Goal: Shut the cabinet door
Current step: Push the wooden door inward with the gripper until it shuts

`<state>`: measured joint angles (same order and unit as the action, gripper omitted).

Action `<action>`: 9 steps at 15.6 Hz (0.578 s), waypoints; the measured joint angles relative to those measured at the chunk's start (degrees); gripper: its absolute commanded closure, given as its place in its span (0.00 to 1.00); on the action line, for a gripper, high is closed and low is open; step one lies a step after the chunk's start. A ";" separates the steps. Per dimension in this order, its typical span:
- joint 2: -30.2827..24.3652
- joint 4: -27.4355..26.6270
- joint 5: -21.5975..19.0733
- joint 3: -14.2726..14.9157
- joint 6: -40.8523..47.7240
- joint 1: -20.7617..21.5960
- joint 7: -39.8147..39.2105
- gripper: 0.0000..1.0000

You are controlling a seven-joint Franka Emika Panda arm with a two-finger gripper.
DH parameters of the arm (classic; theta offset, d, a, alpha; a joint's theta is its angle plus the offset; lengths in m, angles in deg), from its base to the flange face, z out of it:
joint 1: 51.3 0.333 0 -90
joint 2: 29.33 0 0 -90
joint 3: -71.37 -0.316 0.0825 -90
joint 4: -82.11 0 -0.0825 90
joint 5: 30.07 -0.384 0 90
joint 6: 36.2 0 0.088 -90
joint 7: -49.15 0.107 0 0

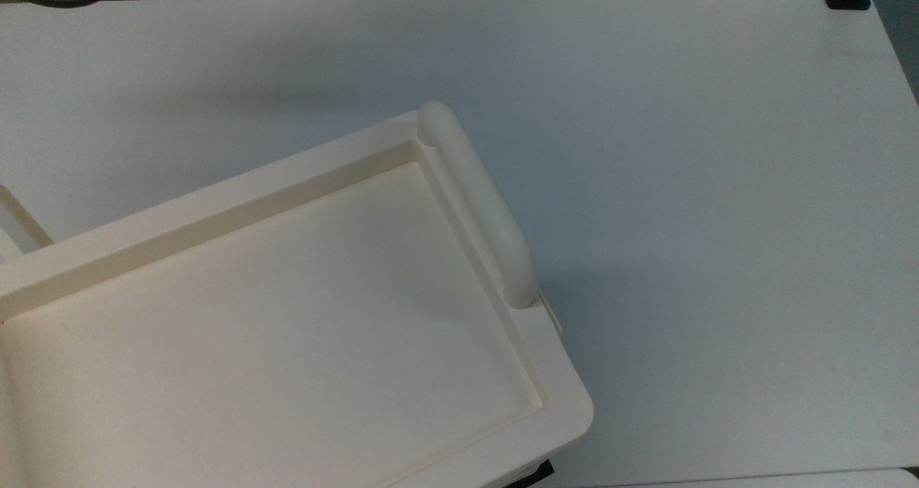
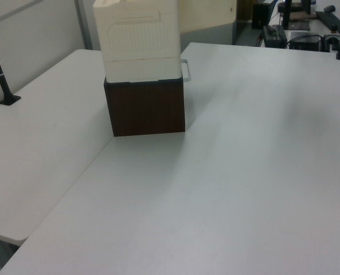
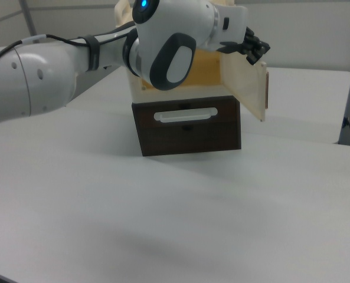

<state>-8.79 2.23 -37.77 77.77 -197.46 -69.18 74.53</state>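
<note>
Gripper sits at the upper right of the right view, dark fingers up against the top edge of the cabinet door. It is not pinching that edge, just resting against it.

Door: open, swung out toward the right view's right, roughly square to the cabinet front. A yellowish interior shows behind it. In the top view the door is a thin strip at the far left edge, next to the cabinet's recessed tray top and bar handle. In the left view the cabinet stands at upper centre on a dark brown drawer block, all on the white table.

Judgement: opening push under way; door far from shut.

Risks:
1. Contact is high on a thin panel. Fingers could slide off the top edge if the push is not along the hinge arc.
2. Cabinet merely sits on the block. A push aimed off the arc could shove or tip it instead of turning the door.
3. Arm body passes close across the cabinet front; the elbow could clip it during the sweep.
</note>
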 measured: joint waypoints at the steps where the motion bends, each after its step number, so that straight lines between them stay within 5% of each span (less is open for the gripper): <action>1: -0.50 -0.36 0.00 0.00 0.00 0.00 0.00 1.00; 9: -2.99 -2.09 0.00 -0.25 7.73 0.18 0.00 1.00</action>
<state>-11.79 0.14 -37.77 77.52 -189.73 -69.01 74.52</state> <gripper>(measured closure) 0.991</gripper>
